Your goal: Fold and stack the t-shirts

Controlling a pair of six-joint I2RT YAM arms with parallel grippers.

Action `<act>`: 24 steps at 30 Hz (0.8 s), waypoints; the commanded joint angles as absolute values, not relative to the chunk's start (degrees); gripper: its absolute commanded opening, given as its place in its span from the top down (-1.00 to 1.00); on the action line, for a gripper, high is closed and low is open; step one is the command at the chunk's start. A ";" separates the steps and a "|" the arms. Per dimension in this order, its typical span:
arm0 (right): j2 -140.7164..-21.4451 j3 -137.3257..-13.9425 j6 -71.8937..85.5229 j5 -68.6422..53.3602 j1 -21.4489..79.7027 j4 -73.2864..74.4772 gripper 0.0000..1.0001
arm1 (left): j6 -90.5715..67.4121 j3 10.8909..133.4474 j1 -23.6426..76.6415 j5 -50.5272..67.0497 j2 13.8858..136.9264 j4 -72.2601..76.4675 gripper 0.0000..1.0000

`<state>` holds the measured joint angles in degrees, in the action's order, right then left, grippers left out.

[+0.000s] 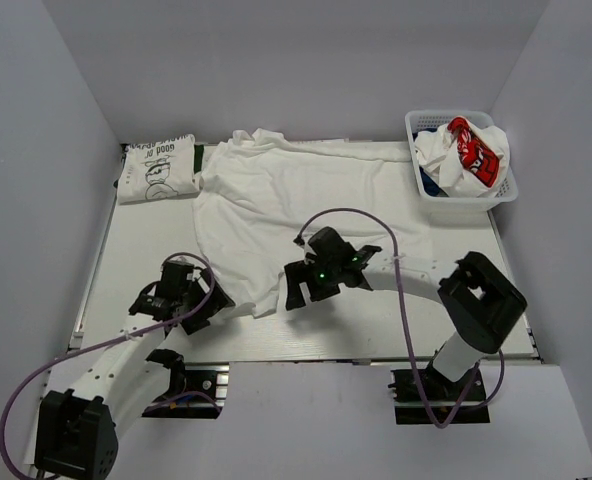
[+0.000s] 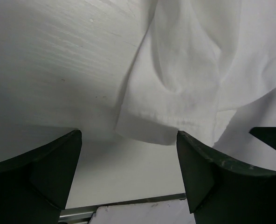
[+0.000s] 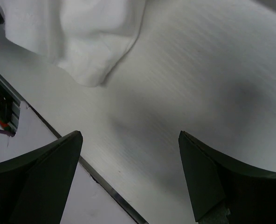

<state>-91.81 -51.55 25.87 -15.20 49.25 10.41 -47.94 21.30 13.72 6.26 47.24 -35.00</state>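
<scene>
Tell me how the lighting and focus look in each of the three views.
Top external: even, sharp, though the white t-shirt nearly washes into the pale table. Left wrist: its hem crisp, left gripper's fingers dark and underexposed. Right wrist: a soft shadow falls on the table, right gripper's fingers likewise near-black.

Your left gripper is spread wide, with nothing between the jaws. A white tee fills the upper right, lying on the white table. Its hemmed corner points down toward the gap and sits just above the tip of the finger on the picture's right; can't tell if they touch. The cloth is creased, with one fold running up from the hem. The metal table edge shows low between the fingers. There's a dark shape at the right border; can't tell what it is.
</scene>
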 commanded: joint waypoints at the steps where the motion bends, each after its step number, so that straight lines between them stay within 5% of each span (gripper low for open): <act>1: -95.52 -55.63 29.53 -15.99 52.11 6.86 -0.79 | -48.43 20.48 13.89 10.10 49.64 -30.59 -0.83; 10: -105.99 -60.56 36.81 -17.49 55.90 3.26 -0.72 | -47.29 15.56 13.89 10.10 54.84 -21.98 0.26; 14: -108.28 -63.28 37.88 -17.40 56.69 4.57 -0.35 | -47.29 16.95 13.89 8.01 56.60 -23.90 0.91; 15: -108.37 -63.28 37.97 -16.79 56.69 4.66 0.01 | -47.29 16.96 13.89 7.13 56.60 -25.91 1.00; 18: -107.06 -62.23 38.76 -13.91 56.95 5.27 0.71 | -47.29 18.72 13.89 5.19 53.45 -29.08 1.00; 20: -106.09 -61.70 39.55 -12.40 56.86 5.54 1.00 | -46.76 19.24 13.89 4.66 50.29 -30.32 1.00; 24: -102.31 -62.31 37.18 -12.65 56.78 9.57 1.00 | -49.90 20.47 13.89 4.66 46.15 -34.35 1.00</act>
<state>-107.02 -62.00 38.20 -13.63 56.64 6.31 -48.21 18.22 13.74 6.81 48.95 -29.12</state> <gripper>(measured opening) 0.012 0.024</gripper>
